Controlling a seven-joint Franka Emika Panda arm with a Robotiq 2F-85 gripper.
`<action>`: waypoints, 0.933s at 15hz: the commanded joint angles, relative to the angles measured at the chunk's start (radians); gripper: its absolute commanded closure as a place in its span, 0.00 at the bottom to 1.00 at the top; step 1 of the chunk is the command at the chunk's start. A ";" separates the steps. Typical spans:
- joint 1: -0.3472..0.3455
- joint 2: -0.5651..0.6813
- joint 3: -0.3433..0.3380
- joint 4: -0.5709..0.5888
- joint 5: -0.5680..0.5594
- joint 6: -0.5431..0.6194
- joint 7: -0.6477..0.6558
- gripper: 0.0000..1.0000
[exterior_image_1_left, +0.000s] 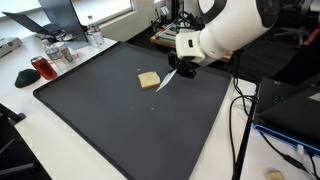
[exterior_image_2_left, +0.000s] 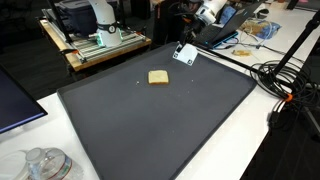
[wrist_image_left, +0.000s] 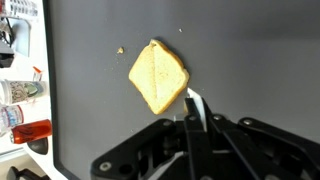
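Note:
A slice of toasted bread (exterior_image_1_left: 148, 80) (exterior_image_2_left: 158, 77) lies flat on the dark grey mat (exterior_image_1_left: 110, 130) (exterior_image_2_left: 170, 130). In the wrist view the bread (wrist_image_left: 158, 78) sits just above and left of my gripper (wrist_image_left: 193, 124). The gripper (exterior_image_1_left: 181, 67) (exterior_image_2_left: 189, 45) is shut on a thin pale blade, seemingly a wide scraper. The blade slants down toward the mat, and its tip hangs a short way from the bread. The tip does not touch the bread.
A few crumbs (wrist_image_left: 120, 50) lie on the mat by the bread. A red can (exterior_image_1_left: 44, 68) and plastic bottles (exterior_image_1_left: 60, 55) stand off the mat's edge. A wooden cart with a machine (exterior_image_2_left: 90, 25) and a tangle of cables (exterior_image_2_left: 280, 80) border the mat.

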 joint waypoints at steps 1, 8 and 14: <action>0.000 0.036 -0.010 0.054 0.023 -0.023 0.019 0.99; -0.133 -0.055 -0.023 -0.014 0.160 0.131 -0.107 0.99; -0.292 -0.150 -0.068 -0.137 0.337 0.356 -0.324 0.99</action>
